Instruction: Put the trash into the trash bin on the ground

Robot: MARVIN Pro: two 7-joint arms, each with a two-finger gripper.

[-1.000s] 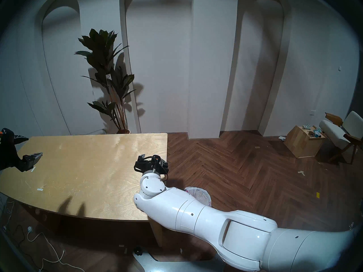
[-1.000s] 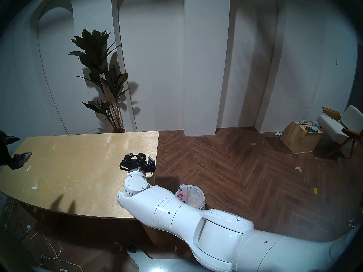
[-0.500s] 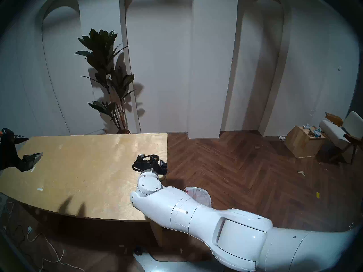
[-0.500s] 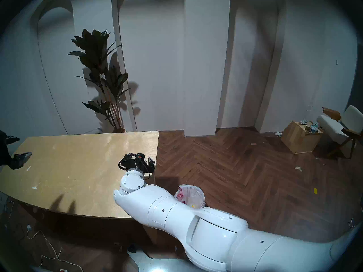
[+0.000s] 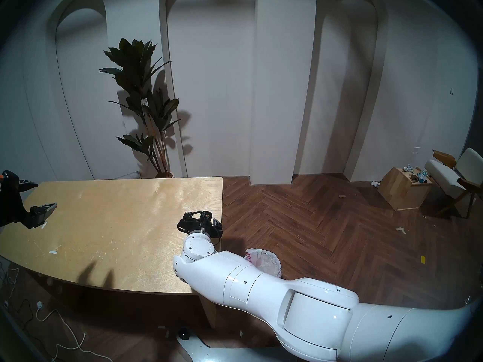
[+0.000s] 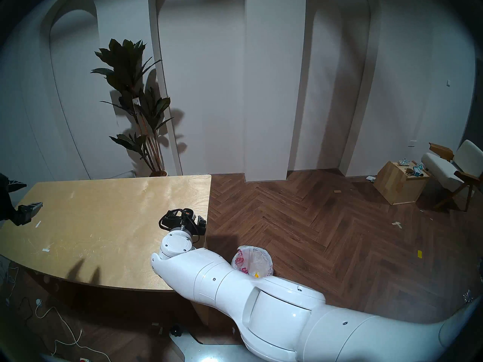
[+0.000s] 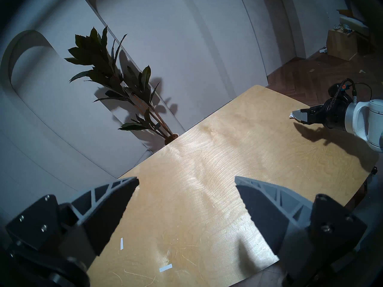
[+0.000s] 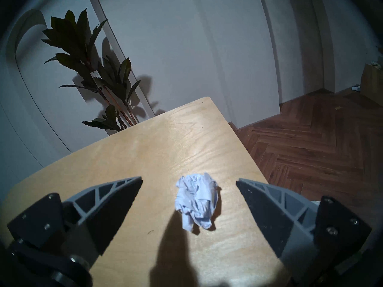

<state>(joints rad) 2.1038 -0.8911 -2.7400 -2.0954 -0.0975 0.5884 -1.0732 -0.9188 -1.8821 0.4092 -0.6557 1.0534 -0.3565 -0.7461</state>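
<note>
1. A crumpled paper ball (image 8: 195,199), white with a faint bluish cast and deep creases, is seen lying on the table (image 8: 145,156) near its right edge.
2. The ball is framed by the right gripper (image 8: 189,182), whose grey fingers (image 8: 116,189) are spread wide, one on each side, with clear gaps left between pads and paper; nothing is gripped.
3. In the left wrist view, a sliver of the ball (image 7: 291,115) is glimpsed at the fingertips of the right gripper (image 7: 298,117), close above the tabletop.
4. From the head views the ball is hidden behind the right gripper (image 5: 201,219) and its white arm (image 5: 261,283).
5. The bin (image 6: 257,259), lined with a crinkly white bag printed in red, is shown on the floor just beside the table's right end; a yellow scrap (image 6: 257,275) is visible inside it.
6. The left gripper (image 7: 186,182) is held released over the table's left end, with strips of tape (image 7: 121,243) below it.
</note>
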